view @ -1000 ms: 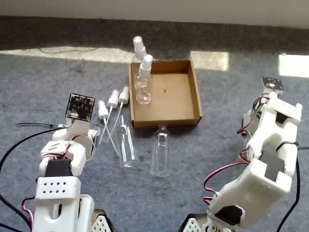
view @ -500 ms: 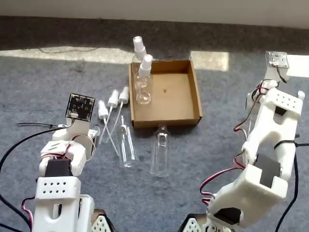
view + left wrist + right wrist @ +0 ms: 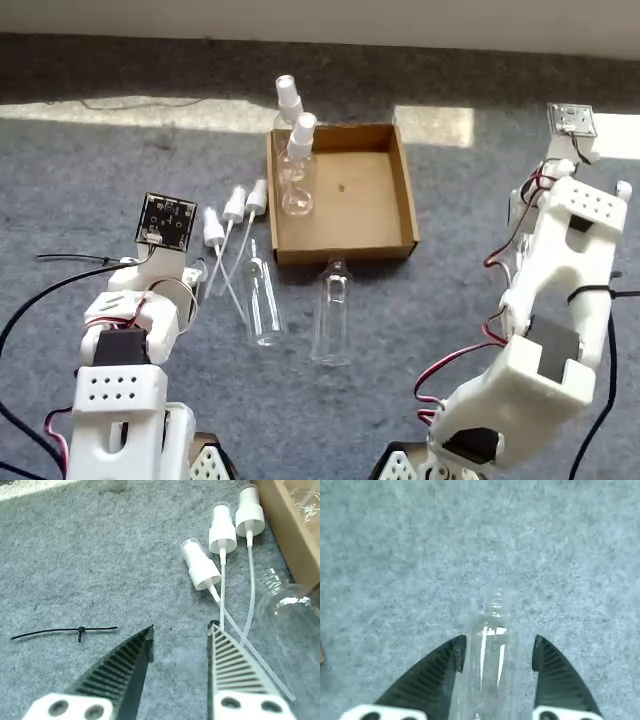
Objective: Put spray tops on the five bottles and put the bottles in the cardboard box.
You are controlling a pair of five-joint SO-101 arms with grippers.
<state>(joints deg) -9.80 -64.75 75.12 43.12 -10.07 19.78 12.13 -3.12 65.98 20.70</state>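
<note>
capping step imo. right end effector (image 3: 497,647) part open above clear plastic bottle (image 3: 487,652) on grey surface (image 3: 395,555). left end effector (image 3: 180,630) spread, near three loose white spray tops (image 3: 200,572). next: grab one, feed tube into bottle neck.

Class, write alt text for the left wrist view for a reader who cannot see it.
The left gripper, its black ribbed jaws apart, hangs over grey carpet by three white plastic spray tops with clear tubes. A clear plastic bottle lies beside the tubes near a brown cardboard box; a black cable tie lies apart.
</note>
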